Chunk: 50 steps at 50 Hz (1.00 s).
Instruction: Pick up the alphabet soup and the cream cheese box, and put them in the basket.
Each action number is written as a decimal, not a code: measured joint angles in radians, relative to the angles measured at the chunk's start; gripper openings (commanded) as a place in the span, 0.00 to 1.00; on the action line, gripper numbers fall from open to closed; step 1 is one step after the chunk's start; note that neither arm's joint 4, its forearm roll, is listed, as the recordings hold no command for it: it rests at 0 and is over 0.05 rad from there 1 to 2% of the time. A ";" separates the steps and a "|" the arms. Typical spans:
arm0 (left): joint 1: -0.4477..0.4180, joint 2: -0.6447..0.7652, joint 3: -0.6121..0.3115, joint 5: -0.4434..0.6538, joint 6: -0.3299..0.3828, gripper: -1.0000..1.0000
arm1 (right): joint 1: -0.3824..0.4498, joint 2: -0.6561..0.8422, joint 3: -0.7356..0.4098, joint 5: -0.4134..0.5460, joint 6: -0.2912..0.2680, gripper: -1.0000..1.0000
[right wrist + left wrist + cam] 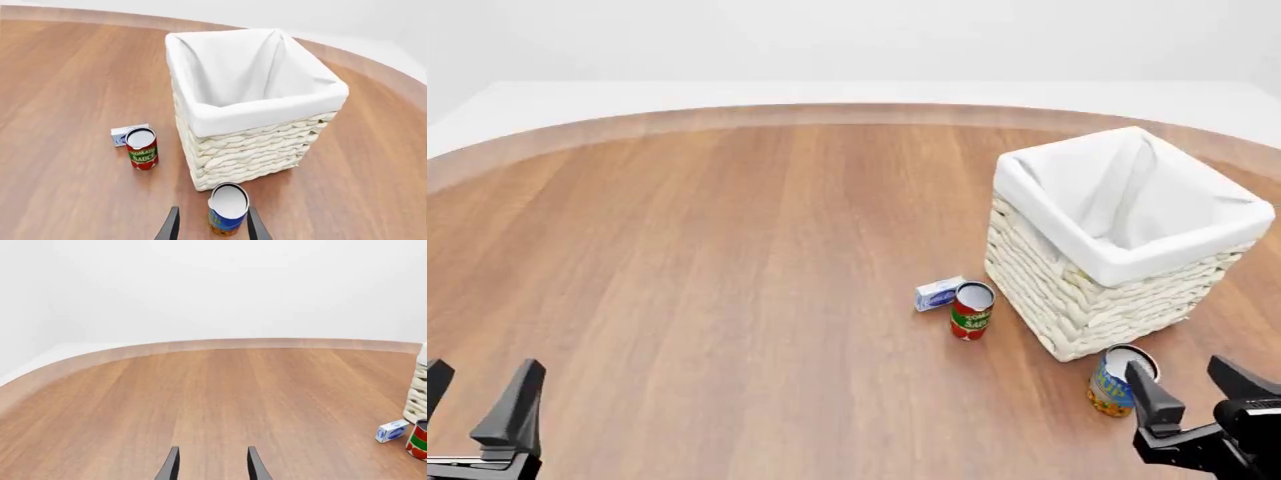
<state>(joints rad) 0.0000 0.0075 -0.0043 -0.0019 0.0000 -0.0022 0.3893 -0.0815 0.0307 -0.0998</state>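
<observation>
A round wooden table (694, 250) fills the scene, its far edge curving against a pale wall. On its right half stands the basket (1101, 290), cream wicker with a white cloth lining (1121, 195) folded over the rim, upright and with nothing visible inside it. Just beside the basket's near corner stands the alphabet soup (1117, 381), upright, its blue and orange-yellow label facing the camera (in the right wrist view the can sits directly ahead of the fingers, between their tips but not visibly touched by them). To the left of the basket, a little apart from its wall, a red and green can (970, 310) stands upright, and the cream cheese box (938, 294) lies flat on the table just beside it, on its far-left side.

The right gripper (1192, 392) hovers at the near right edge, jaws spread wide and holding nothing, close to the soup can. The left gripper (481, 395) sits at the near left edge, well apart from everything, jaws also parted and empty.
</observation>
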 measured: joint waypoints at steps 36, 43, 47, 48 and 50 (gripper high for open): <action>0.000 0.000 0.000 0.000 0.000 1.00 | -0.046 0.174 0.066 -0.146 -0.017 1.00; 0.000 0.000 0.000 0.000 0.000 1.00 | -0.059 0.208 0.074 -0.176 -0.015 1.00; 0.000 0.000 0.000 0.000 0.000 1.00 | -0.066 0.230 0.076 -0.194 -0.013 1.00; 0.000 0.000 0.000 0.000 0.000 1.00 | -0.067 0.236 0.076 -0.199 -0.013 1.00; 0.000 0.000 0.000 0.000 0.000 1.00 | -0.069 0.247 0.077 -0.207 -0.013 1.00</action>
<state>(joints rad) 0.0000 0.0075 -0.0043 -0.0019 0.0000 -0.0716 0.6360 -0.0042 -0.1761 -0.1125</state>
